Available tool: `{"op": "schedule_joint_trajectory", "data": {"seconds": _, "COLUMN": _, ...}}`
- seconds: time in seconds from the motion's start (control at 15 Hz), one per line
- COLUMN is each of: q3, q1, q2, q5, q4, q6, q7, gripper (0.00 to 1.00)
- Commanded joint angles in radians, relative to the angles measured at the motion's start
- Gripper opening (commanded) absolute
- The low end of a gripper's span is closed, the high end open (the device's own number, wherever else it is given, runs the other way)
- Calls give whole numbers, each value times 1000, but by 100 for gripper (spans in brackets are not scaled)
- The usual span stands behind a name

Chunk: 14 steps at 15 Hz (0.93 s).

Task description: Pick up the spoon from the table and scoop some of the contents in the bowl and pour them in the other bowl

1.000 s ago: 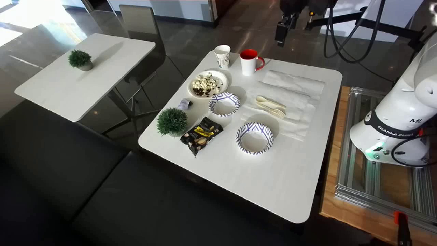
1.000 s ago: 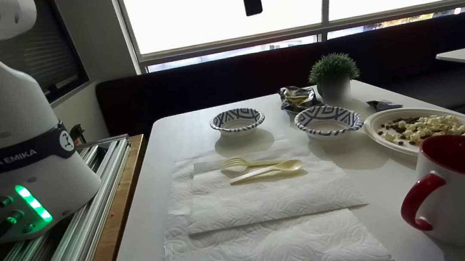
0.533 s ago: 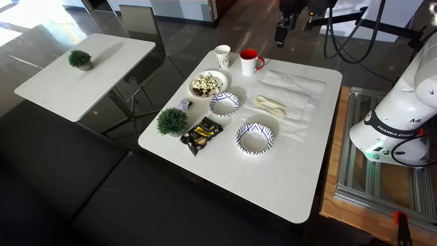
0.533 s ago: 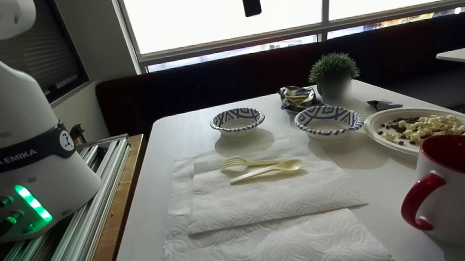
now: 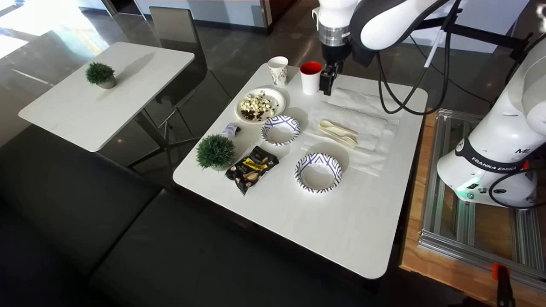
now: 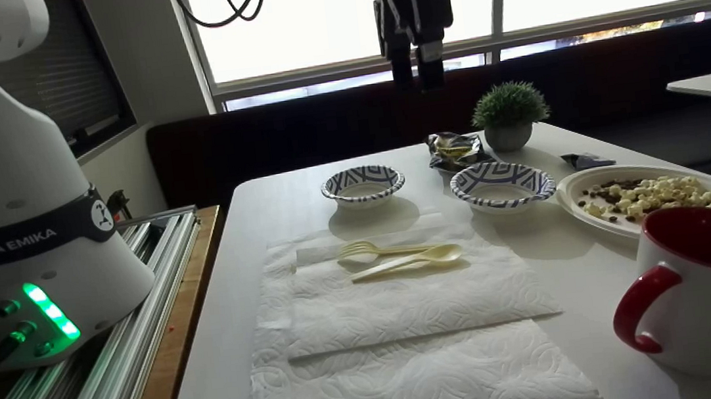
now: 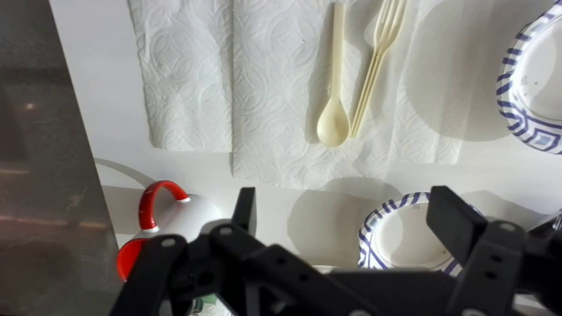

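In an exterior view a blue-patterned bowl (image 6: 362,180) stands left and far, the spoon (image 6: 409,260) lies nearer on paper towels (image 6: 420,311), the gripper (image 6: 418,80) hangs above, spread wide, and rightward stand a second patterned bowl (image 6: 500,179) and the white plate (image 6: 570,195) holding popcorn (image 6: 665,192) and dark bits (image 6: 618,186).

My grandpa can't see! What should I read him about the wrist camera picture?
From above, a pale spoon and a matching fork lie on white paper towels. The robot's open, empty end effector spans the bottom, partly hiding a red-handled mug at lower left and a blue-patterned bowl; a second patterned bowl is cut off at the right edge.
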Motion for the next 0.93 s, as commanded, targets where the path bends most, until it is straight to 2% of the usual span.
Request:
{"op": "schedule_joint_trajectory", "data": {"seconds": 0.0, "q3": 4, "q1": -5, "q2": 154, "q5": -34, "q4": 17, "q6": 139, "q7": 94, "gripper": 100}}
{"op": "schedule_joint_trajectory", "data": {"seconds": 0.2, "q3": -3, "q1": -17, "q2": 230, "q5": -87, "q4": -13, "q6": 324, "q7": 276, "gripper": 100}}
{"op": "schedule_joint_trajectory", "data": {"seconds": 0.27, "q3": -15, "q1": 7, "q2": 180, "q5": -44, "q4": -4, "q6": 227, "q7": 174, "gripper": 100}}
{"op": "schedule_joint_trajectory", "data": {"seconds": 0.4, "q3": -24, "q1": 11, "q2": 225, "q5": -52, "q4": -5, "q6": 290, "q7": 224, "gripper": 100}}
{"op": "schedule_joint_trajectory", "data": {"seconds": 0.6, "q3": -26, "q1": 13, "q2": 237, "q5": -51, "q4": -5, "q6": 303, "q7": 239, "gripper": 100}}
{"op": "schedule_joint_trajectory", "data": {"seconds": 0.73, "q3": -27, "q1": 17, "q2": 217, "q5": -117, "q4": -68, "q6": 416, "q7": 220, "gripper": 100}}
{"op": "schedule_joint_trajectory", "data": {"seconds": 0.8, "q3": -31, "q1": 8, "q2": 219, "q5": -209, "q4": -85, "q6": 458, "q7": 264, "gripper": 100}}
{"op": "schedule_joint_trajectory", "data": {"seconds": 0.87, "q3": -33, "q1": 10, "q2": 228, "q5": -214, "q4": -113, "q6": 504, "q7": 232, "gripper": 100}}
